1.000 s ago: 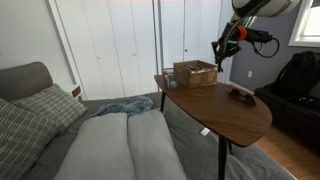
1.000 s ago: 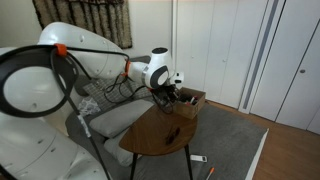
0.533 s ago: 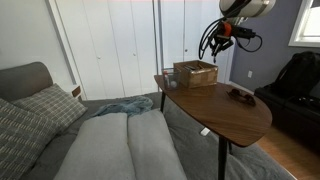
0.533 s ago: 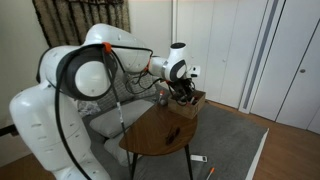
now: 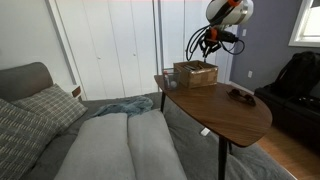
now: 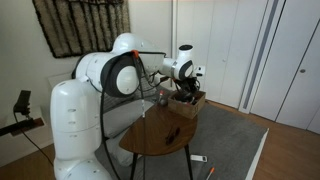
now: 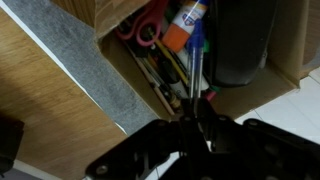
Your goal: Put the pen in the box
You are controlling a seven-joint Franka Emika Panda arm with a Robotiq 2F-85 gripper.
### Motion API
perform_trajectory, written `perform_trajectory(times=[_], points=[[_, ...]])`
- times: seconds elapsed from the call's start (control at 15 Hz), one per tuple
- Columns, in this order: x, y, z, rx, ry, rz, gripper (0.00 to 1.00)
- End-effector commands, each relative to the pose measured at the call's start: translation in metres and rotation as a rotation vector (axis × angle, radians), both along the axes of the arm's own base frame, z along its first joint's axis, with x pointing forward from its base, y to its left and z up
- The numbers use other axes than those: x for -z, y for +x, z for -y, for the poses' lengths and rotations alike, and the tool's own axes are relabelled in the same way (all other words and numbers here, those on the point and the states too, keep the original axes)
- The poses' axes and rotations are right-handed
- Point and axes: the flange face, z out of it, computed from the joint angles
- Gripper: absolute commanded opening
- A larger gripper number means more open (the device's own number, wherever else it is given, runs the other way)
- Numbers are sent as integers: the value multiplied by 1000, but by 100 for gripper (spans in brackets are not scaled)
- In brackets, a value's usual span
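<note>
The tan box [image 5: 195,73] stands at the far end of the wooden table [image 5: 225,110]; it also shows in the other exterior view [image 6: 191,103]. My gripper [image 5: 206,42] hangs just above the box in both exterior views [image 6: 187,86]. In the wrist view my gripper [image 7: 200,118] is shut on the thin clear pen [image 7: 195,78] with a blue cap, which points down into the box [image 7: 252,90]. The box holds red-handled scissors [image 7: 146,28], a glue stick [image 7: 185,18] and a dark cylinder [image 7: 238,40].
A small dark object [image 5: 240,94] lies on the table's right side. A grey sofa with pillows [image 5: 110,140] stands beside the table. White closet doors are behind. Small items lie on the floor [image 6: 200,160] under the table.
The arm has moved a little further over the box, still carrying the pen, and now points down into it.
</note>
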Motion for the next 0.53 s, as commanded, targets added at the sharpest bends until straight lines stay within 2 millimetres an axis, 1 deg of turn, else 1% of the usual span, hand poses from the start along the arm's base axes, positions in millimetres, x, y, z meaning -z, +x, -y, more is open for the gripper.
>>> perform_trajectory(times=[0.0, 0.07, 0.13, 0.2, 0.33, 0.47], points=[[-8, 17, -5, -19, 10, -12, 44], [-9, 18, -6, -30, 13, -8, 50], [-11, 17, -6, -44, 25, -1, 58], [-18, 10, -6, -67, 39, 17, 65], [-33, -7, -5, -142, 35, 70, 79], [-47, -30, -8, -257, 13, 127, 93]])
